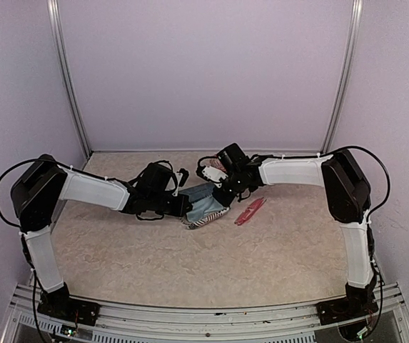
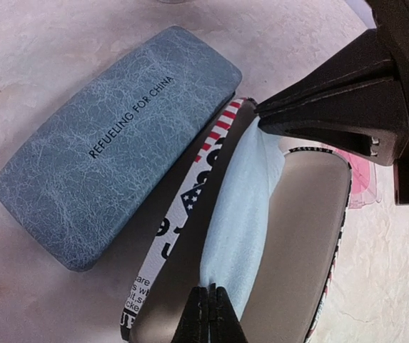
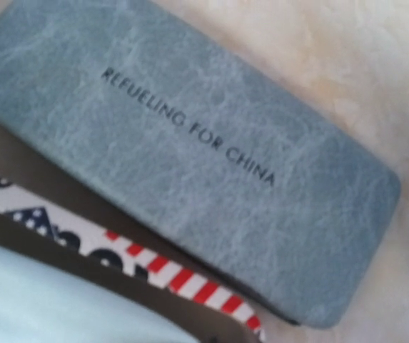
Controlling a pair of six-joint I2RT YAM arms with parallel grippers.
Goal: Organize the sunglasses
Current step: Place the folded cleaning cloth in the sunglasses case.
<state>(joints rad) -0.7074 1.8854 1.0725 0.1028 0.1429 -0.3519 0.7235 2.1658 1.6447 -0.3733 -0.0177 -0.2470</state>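
Pressed together at the bottom edge of the left wrist view, the black tapered tips of the left gripper [image 2: 208, 314] pinch the near end of a light blue cloth [image 2: 240, 214]. The cloth is soft and matte, drawn into a narrow folded ridge. Its far end is nipped by the right gripper [image 2: 261, 123], whose dark wedge-shaped jaws are closed to a point on it.

The cloth lies along the open mouth of a soft pouch [image 2: 190, 204]. The pouch's outer skin is printed in black and white lettering with red stripes and a small starred patch. Its lining is smooth and taupe, and only the cloth shows inside it.

Just beside the pouch, touching its edge, lies a rectangular hard case [image 2: 111, 143] with rounded corners. Its blue-grey cover has a cracked, leathery grain and reads "REFUELING FOR CHINA". It is shut, so its contents cannot be told.

A slim pink-red pair of sunglasses [image 1: 250, 211] lies folded on the table just right of the pouch, free of both grippers. Its translucent pink edge peeks past the pouch's rim in the left wrist view.

The table [image 1: 190, 264] is a pale, mottled beige, like marbled stone. Plain lilac walls [image 1: 204, 71] enclose it, with metal posts [image 1: 68, 78] at the back corners.
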